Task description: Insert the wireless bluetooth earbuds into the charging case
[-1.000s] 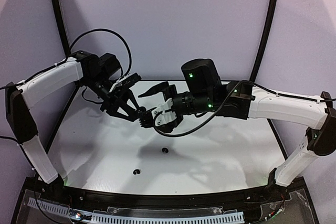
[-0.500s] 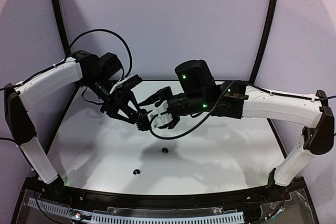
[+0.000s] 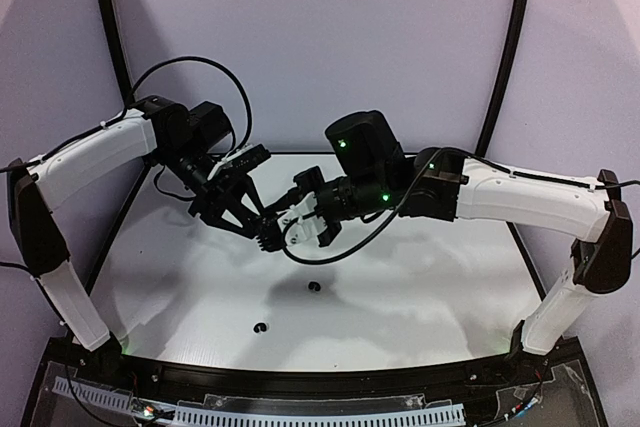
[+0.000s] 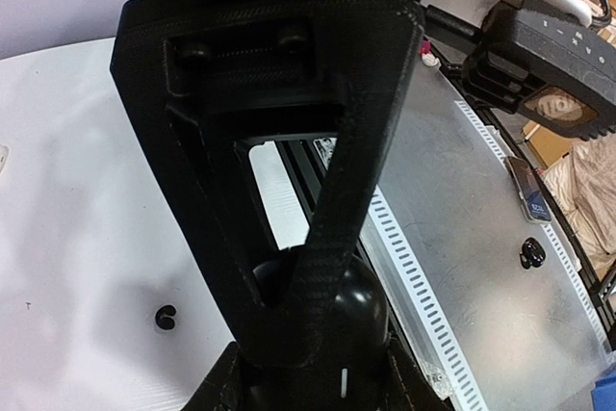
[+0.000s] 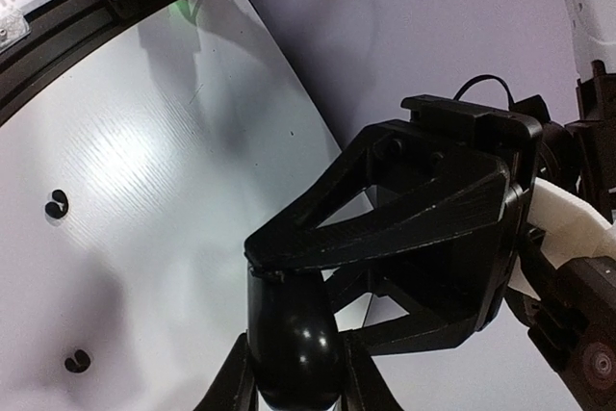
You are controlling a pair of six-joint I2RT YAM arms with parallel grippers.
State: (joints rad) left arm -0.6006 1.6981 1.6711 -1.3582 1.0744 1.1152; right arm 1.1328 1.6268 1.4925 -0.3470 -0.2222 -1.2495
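A glossy black charging case (image 3: 272,233) hangs in mid-air above the table's middle, lid closed, held from both sides. My left gripper (image 3: 266,230) is shut on it. In the left wrist view the case (image 4: 364,313) sits between my own fingers, with a finger of the right gripper (image 4: 327,103) laid across it. My right gripper (image 3: 291,222) is shut on the same case (image 5: 294,344), its fingers (image 5: 231,382) pressed on either side, and the left gripper's triangular fingers (image 5: 414,199) clamp it from above. The earbuds are on the tabletop.
The white tabletop (image 3: 400,287) lies below both arms, with two small black earbuds (image 3: 314,287) (image 3: 261,327) near the front. A black frame and a slotted cable duct (image 3: 320,412) run along the near edge. Black poles stand at the back corners.
The right arm has moved left to meet the left gripper, and its jaws have closed from wide open onto the case. The left gripper has held the case almost still.
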